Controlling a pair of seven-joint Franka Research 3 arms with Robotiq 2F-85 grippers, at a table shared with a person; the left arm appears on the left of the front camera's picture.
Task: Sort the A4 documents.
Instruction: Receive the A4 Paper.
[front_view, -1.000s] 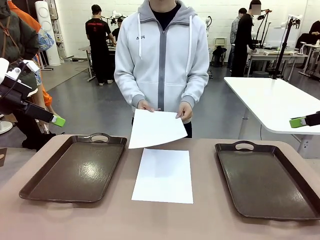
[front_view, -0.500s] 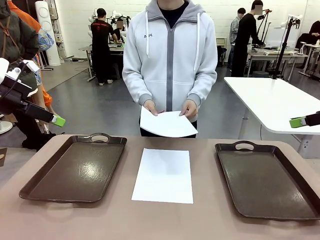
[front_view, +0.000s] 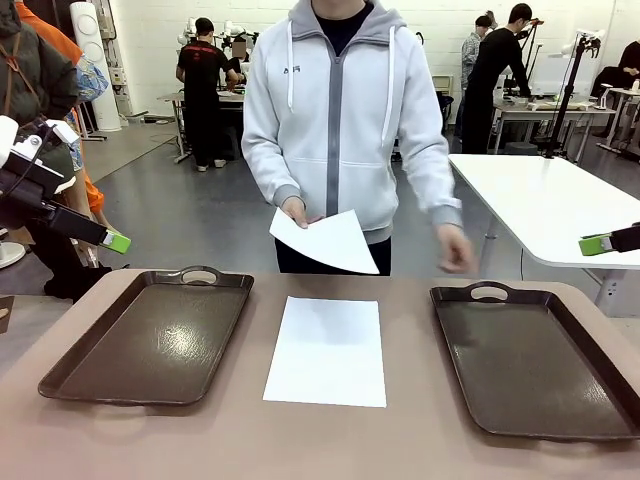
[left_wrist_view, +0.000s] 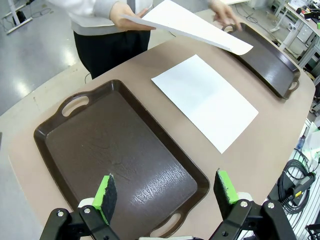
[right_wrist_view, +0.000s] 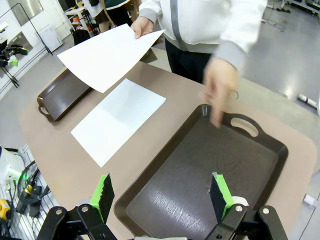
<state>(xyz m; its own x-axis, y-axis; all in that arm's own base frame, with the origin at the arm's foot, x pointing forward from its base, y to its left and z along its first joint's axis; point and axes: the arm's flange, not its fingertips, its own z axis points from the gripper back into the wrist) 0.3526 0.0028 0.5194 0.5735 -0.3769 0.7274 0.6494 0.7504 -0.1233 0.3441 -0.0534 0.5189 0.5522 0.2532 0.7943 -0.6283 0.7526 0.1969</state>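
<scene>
between brown trays (front_view: 150, 340), one blank a4 sheet (front_view: 326, 350); left tool (left_wrist_view: 165, 190) and right tool (right_wrist_view: 161, 194) released

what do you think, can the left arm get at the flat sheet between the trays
Probably yes: the flat sheet lies uncovered, the left tool is open near the left tray beside it, and the person's hands are off it.

On the tan tabletop (front_view: 415, 410), left tray (front_view: 150, 340) close to the left edge, right tray (front_view: 540, 360) close to the right edge, handles toward the far edge. Past the far right corner, a white table (front_view: 550, 200).
</scene>
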